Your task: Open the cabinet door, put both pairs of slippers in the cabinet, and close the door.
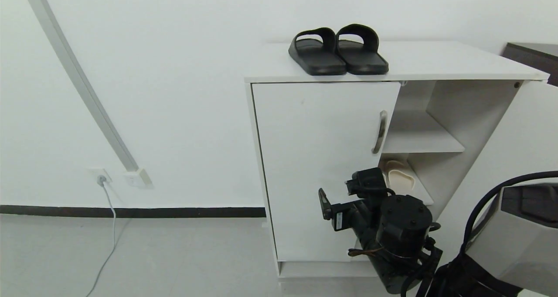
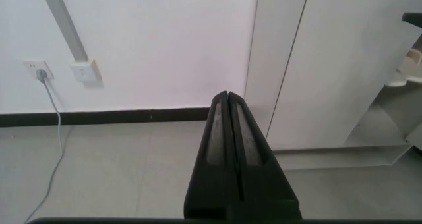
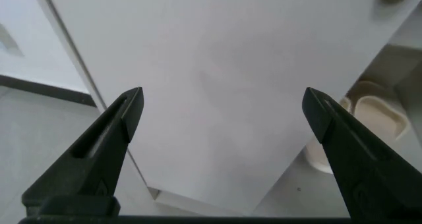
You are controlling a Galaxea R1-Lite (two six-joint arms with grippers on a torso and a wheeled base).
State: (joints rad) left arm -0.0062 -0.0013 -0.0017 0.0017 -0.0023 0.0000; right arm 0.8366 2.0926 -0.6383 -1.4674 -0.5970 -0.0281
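A white cabinet [image 1: 436, 59] stands against the wall. Its left door [image 1: 322, 166], with a metal handle [image 1: 380, 132], is closed, and its right door [image 1: 510, 166] is swung open. A black pair of slippers [image 1: 338, 50] rests on the cabinet top. A beige pair of slippers [image 1: 399, 177] lies on the lower shelf inside. My right gripper [image 1: 324, 205] hangs open in front of the closed door, low down. The right wrist view shows the right gripper [image 3: 224, 109] wide open facing that door [image 3: 211, 66], with the beige slippers [image 3: 369, 115] off to one side. My left gripper [image 2: 227, 102] is shut on nothing, low over the floor to the cabinet's [image 2: 330, 66] left.
A wall socket [image 1: 101, 178] with a grey cable running to the floor sits left of the cabinet, beside a slanted grey cable duct [image 1: 78, 79]. Open floor [image 1: 130, 253] lies to the left. A dark piece of furniture [image 1: 534, 55] stands behind the cabinet on the right.
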